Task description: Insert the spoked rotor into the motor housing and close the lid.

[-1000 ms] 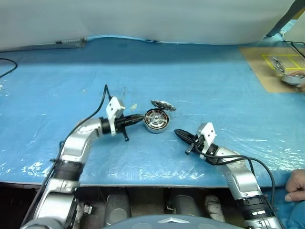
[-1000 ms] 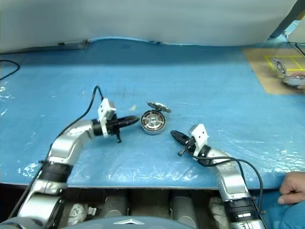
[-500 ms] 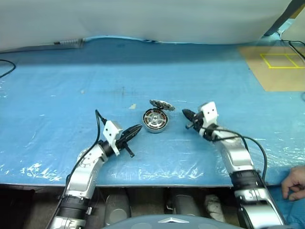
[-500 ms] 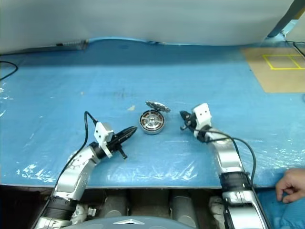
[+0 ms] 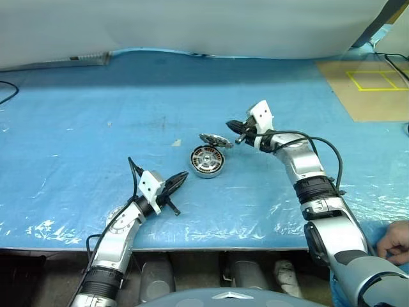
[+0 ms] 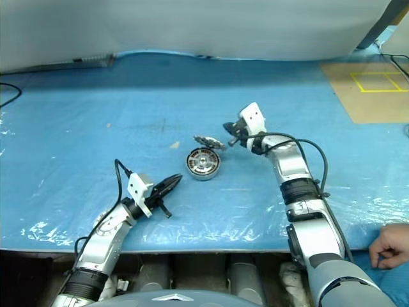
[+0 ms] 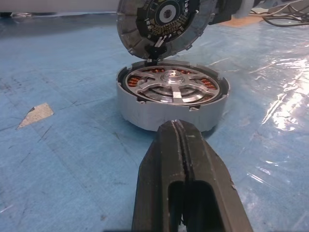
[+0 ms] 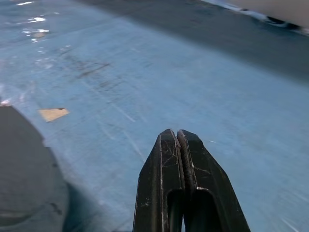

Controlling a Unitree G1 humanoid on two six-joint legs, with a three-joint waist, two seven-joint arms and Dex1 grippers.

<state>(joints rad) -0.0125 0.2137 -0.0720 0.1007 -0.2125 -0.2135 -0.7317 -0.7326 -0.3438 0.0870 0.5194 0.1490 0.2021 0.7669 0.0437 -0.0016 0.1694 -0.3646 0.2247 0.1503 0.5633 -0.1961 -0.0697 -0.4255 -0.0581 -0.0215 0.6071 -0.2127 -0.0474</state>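
Left eye view, from left to right across the blue-covered table (image 5: pixel 77 115): the left tool (image 5: pixel 181 176) lies low near the front edge, its black fingers pressed together on nothing, aimed at the motor housing (image 5: pixel 208 160) a short way off. Left wrist view shows the spoked rotor (image 7: pixel 171 87) already seated inside the housing, copper windings visible between its silver spokes. At the housing's far edge the lid (image 5: pixel 215 141) stands tilted up, its dark inner face (image 7: pixel 164 21) toward the left tool. Just right of the lid hovers the right tool (image 5: pixel 231 125), fingers also closed and empty. A person's hand (image 5: pixel 395 240) rests at the table's right front corner.
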